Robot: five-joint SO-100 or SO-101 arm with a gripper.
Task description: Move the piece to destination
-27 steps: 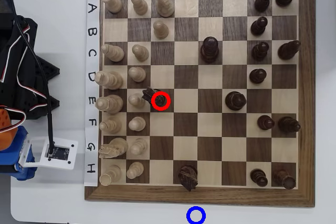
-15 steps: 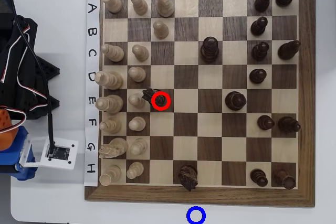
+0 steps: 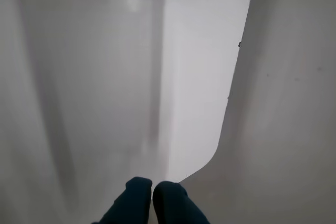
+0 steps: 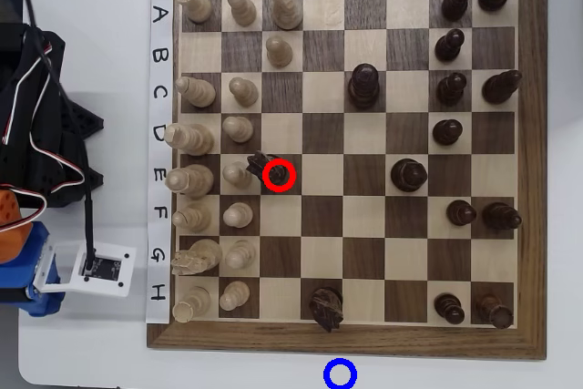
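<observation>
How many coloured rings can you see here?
2. A red ring circles a small dark piece on the board; a blue ring lies on the white table below the board.

Bright even overhead view, wrist view soft, glare, shadows

White table (image 4: 109,353) under a chessboard

The wooden chessboard (image 4: 346,342) lay on it, a blue ring marker (image 4: 340,374) just below the board's edge; the arm's base (image 4: 36,134) sat at left.
</observation>
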